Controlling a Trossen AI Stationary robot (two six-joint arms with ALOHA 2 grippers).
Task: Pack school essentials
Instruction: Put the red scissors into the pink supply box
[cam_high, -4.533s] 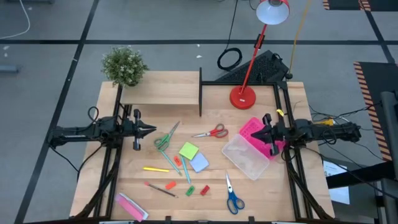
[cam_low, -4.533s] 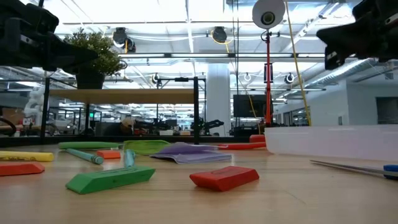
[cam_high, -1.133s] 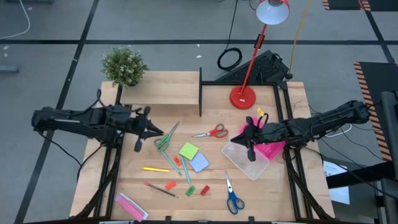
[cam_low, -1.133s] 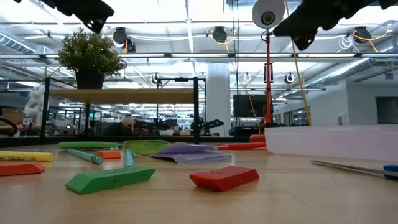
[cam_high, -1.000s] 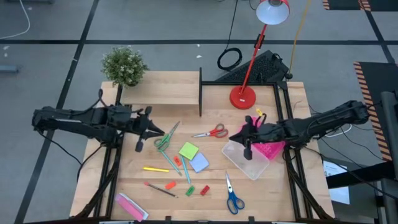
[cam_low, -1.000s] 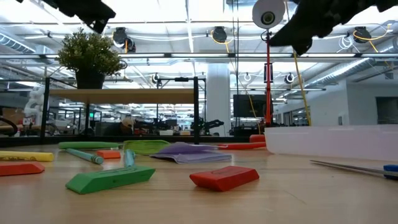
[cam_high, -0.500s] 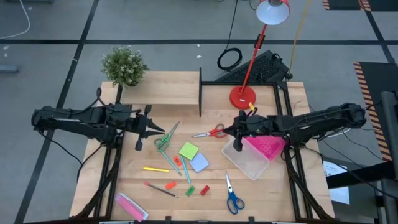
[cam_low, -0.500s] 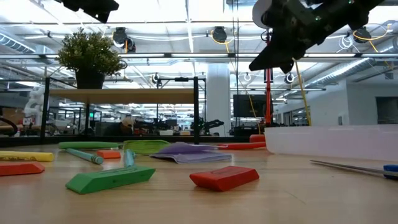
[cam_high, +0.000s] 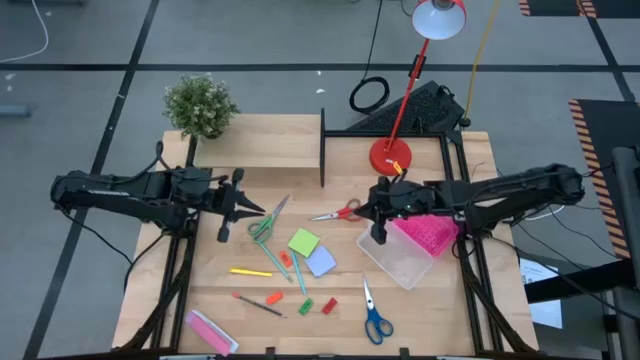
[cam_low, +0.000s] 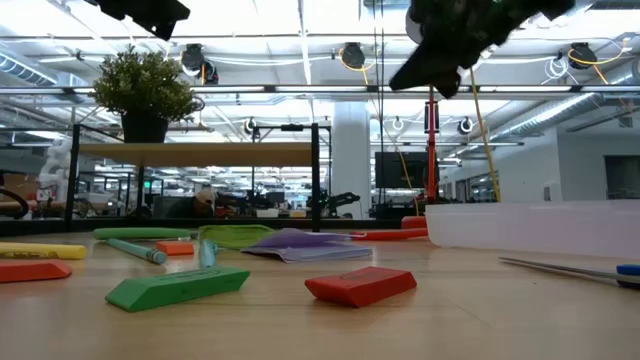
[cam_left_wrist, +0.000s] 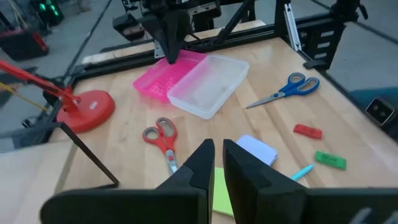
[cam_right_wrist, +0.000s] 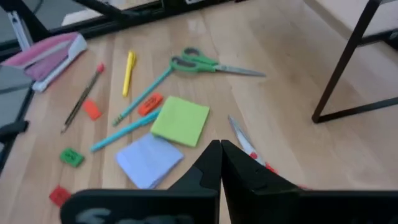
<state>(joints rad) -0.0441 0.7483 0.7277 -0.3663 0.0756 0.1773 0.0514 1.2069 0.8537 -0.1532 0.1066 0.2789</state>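
Observation:
The school essentials lie flat on the wooden table (cam_high: 200, 280): red scissors (cam_high: 340, 212), green scissors (cam_high: 265, 222), blue scissors (cam_high: 375, 315), a green pad (cam_high: 303, 242), a pale-blue pad (cam_high: 320, 262), a yellow pen (cam_high: 250, 271), teal pens (cam_high: 297, 272) and small blocks (cam_high: 306, 306). My right gripper (cam_high: 365, 212) hangs shut above the red scissors' handles (cam_right_wrist: 267, 167), well clear of the table in the low view. My left gripper (cam_high: 257, 211) is shut, in the air just left of the green scissors.
A clear box (cam_high: 400, 252) lies right of the middle with a pink perforated lid (cam_high: 425, 230) at its far right side. A pink-and-white packet (cam_high: 210, 330) is at the near left. A shelf (cam_high: 260, 150), a plant (cam_high: 200, 105) and a red lamp (cam_high: 390, 155) stand at the back.
My right gripper has gone toward the table's left edge, from over the clear box to above the red scissors' handles, staying high and shut.

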